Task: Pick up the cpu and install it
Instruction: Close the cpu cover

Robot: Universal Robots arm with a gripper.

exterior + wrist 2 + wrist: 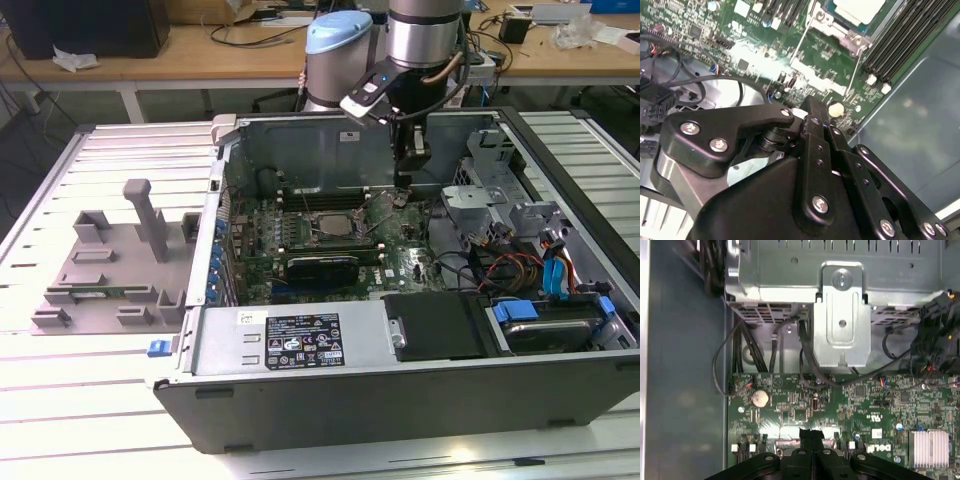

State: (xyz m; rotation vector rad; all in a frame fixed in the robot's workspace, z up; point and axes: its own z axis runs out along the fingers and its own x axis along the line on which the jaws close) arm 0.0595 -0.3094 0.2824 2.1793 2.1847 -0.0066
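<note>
The cpu (330, 222) lies near the closed gripper (403, 188).

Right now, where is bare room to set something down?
Bare slatted table lies between the grey tray and the near edge, at the exterior view's left of the computer case. Inside the case it is crowded: motherboard, cables, gripper.

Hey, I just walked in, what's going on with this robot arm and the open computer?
One robot arm reaches with its tool into an open computer case. The tool hangs low over the green motherboard, near the processor socket. It looks shut, with nothing visible in its grip. In the second wrist view the cpu appears to lie inside the socket's metal frame, apart from the tool. A grey tray sits outside the case, on the exterior view's left.
</note>
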